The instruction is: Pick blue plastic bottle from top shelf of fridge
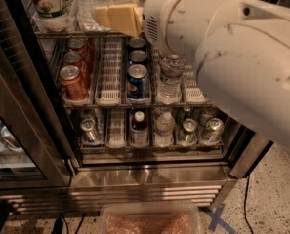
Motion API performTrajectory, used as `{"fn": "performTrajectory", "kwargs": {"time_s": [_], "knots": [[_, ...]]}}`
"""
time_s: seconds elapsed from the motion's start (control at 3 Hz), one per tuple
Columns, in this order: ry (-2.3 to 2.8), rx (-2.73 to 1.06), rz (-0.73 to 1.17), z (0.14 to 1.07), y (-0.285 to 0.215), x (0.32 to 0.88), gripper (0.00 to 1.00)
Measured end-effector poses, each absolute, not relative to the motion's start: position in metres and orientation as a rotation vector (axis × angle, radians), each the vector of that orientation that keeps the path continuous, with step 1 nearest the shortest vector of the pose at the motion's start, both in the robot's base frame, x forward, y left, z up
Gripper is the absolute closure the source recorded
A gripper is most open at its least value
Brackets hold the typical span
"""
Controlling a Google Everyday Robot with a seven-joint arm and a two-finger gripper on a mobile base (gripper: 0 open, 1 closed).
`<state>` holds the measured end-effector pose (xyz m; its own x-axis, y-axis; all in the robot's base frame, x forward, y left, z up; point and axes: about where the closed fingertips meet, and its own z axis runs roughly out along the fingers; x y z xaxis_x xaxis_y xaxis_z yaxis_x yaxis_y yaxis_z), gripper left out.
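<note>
End effector (105,16): upper view, left of centre. Middle rack (110,103): red cans (73,82) left, Pepsi cans (137,82) centre, ribbed water bottle (170,77) right. Floor: clear container (149,221), blue tape cross (216,218).

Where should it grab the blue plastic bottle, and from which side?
Grip the blue plastic bottle around its upright body, from the open front: another bottle stands close on its right. The gripper is at the top shelf, right of it.

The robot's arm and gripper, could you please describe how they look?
The arm is a bulky, rounded white shell, scuffed with dark scratches, with a small dark hole and a slotted vent near its wrist end. No cables show on it. The gripper, at the top of the view by the top shelf, is pale yellow and flat-sided.
</note>
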<state>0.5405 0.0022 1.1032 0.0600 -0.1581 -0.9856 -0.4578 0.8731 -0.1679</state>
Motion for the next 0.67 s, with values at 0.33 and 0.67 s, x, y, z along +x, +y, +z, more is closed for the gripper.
{"fn": "performTrajectory", "kwargs": {"time_s": [0.33,0.67], "knots": [[1.514,-0.541,0.201,1.094,-0.006,0.548,0.19],[1.503,-0.558,0.161,1.090,-0.017,0.554,0.17]]}}
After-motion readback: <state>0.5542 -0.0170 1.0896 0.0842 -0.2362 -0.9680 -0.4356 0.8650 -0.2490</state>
